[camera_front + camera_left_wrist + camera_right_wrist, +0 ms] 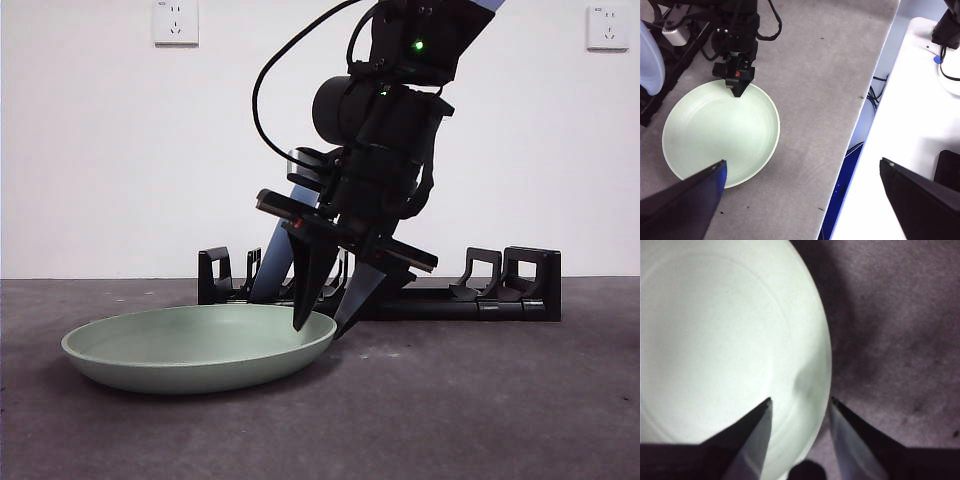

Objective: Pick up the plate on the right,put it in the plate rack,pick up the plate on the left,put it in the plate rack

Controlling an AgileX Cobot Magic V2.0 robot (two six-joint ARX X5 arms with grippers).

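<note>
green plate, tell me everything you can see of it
The green plate is round, pale mint, shallow with a raised rim and a faint inner ring, smooth like plastic or glazed ceramic. It lies flat and right way up on the grey table, in front of the plate rack. The right gripper straddles its rim, jaws open, one inside the rim and one outside. Nothing lies on it.

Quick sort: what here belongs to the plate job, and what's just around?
Job: green plate; plate rack; blue plate in the rack; right gripper, jaws astride the green plate's rim.
Around: wall sockets; white side table.
</note>
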